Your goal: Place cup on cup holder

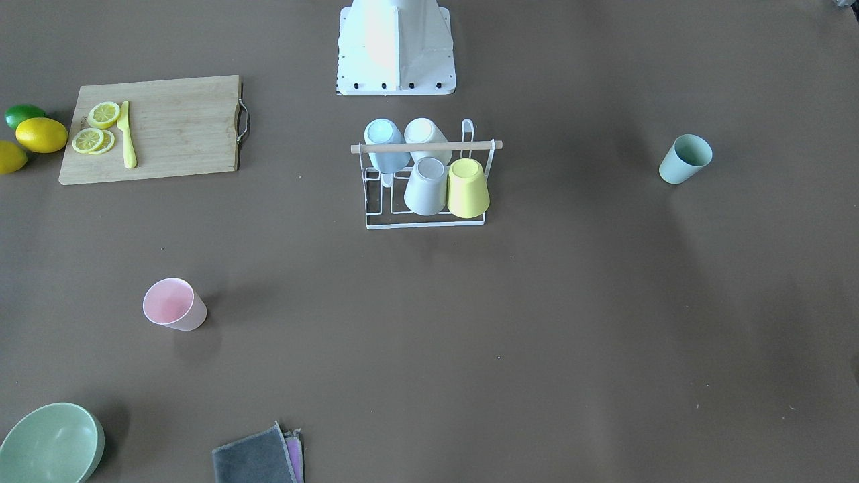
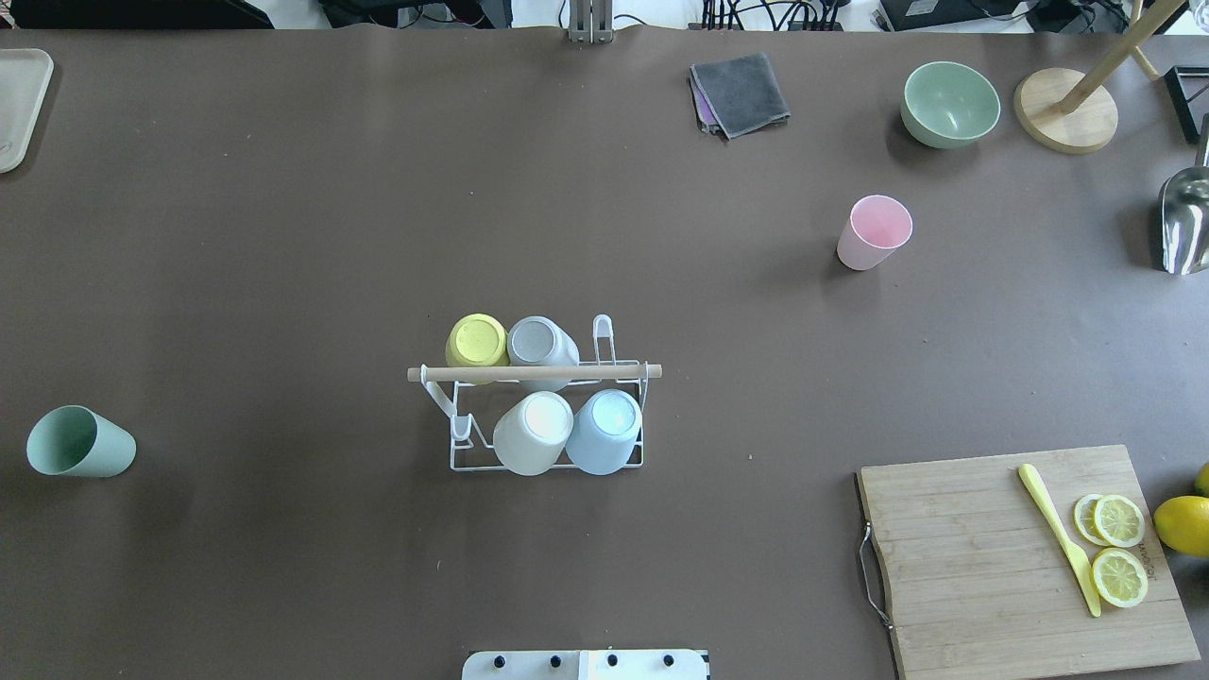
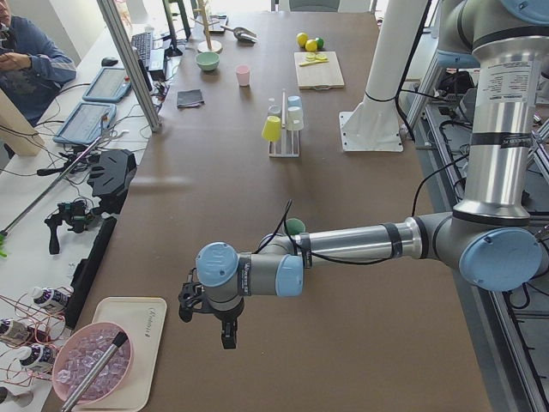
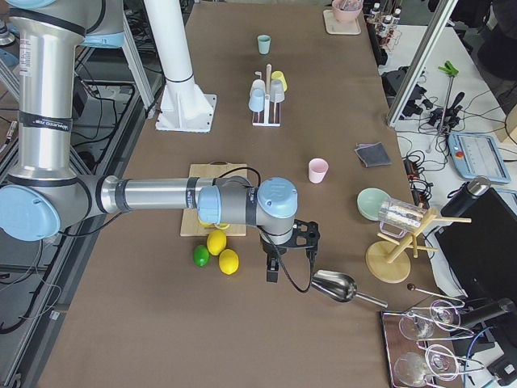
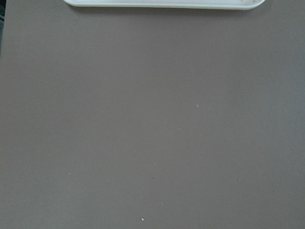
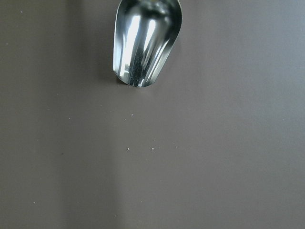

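The white wire cup holder (image 1: 429,145) with a wooden rod stands mid-table, also in the overhead view (image 2: 534,374). Several cups hang upside down on it: yellow, grey, white and light blue. A pink cup (image 1: 173,305) (image 2: 874,233) stands upright on the robot's right side. A green cup (image 1: 684,159) (image 2: 80,442) stands on its left side. My left gripper (image 3: 210,322) shows only in the exterior left view, low over the table near a white tray; it is open. My right gripper (image 4: 289,263) shows only in the exterior right view, beside a metal scoop; it is open.
A cutting board (image 2: 982,567) carries lemon slices and a yellow knife, with lemons and a lime (image 1: 40,134) beside it. A green bowl (image 2: 949,104), a grey cloth (image 2: 741,93), a metal scoop (image 6: 145,43), a wooden stand (image 2: 1067,109) and a white tray (image 5: 162,3) line the edges.
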